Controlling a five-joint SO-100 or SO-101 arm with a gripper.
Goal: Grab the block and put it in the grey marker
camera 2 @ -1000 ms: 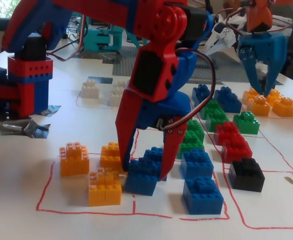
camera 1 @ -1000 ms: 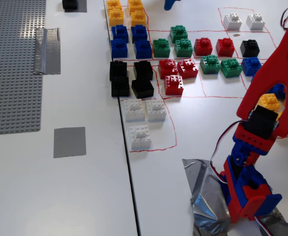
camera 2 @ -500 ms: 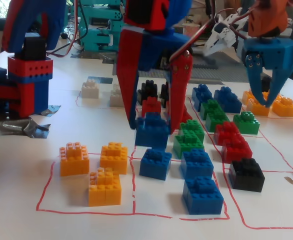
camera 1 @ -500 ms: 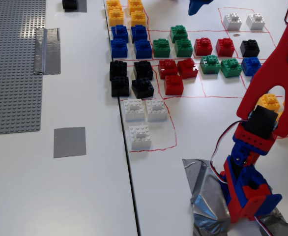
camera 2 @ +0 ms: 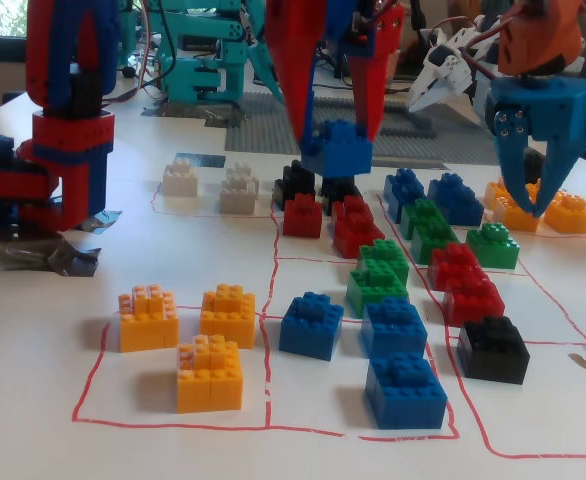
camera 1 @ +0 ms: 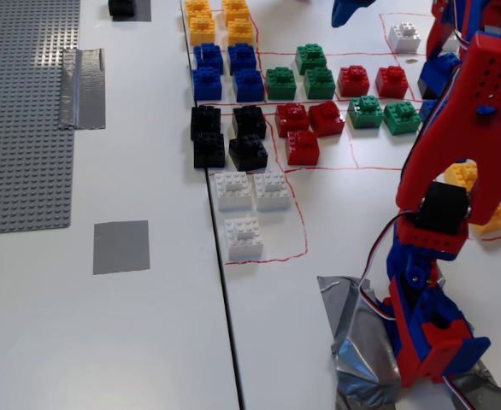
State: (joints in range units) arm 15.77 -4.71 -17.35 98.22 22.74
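In a fixed view my red gripper (camera 2: 339, 138) hangs from the top edge, shut on a blue block (camera 2: 338, 158). It holds the block in the air in front of the black blocks (camera 2: 298, 182) and red blocks (camera 2: 345, 222). The grey marker (camera 1: 120, 246) is a grey tape square on the white table, left of the white blocks (camera 1: 250, 205); a dark patch behind the white blocks (camera 2: 199, 160) may be the same marker. In the other fixed view my red arm (camera 1: 468, 128) shows; the gripper is at the upper right, partly hidden by the arm.
Sorted blocks lie in red-outlined boxes: yellow (camera 2: 188, 340), blue (camera 2: 398, 350), green (camera 2: 383, 275), red, black (camera 2: 493, 348), white. A second arm's open blue gripper (camera 2: 528, 150) hangs at the right. A grey baseplate (camera 1: 24, 120) lies at the far left. My arm's base (camera 1: 430, 342) is taped down.
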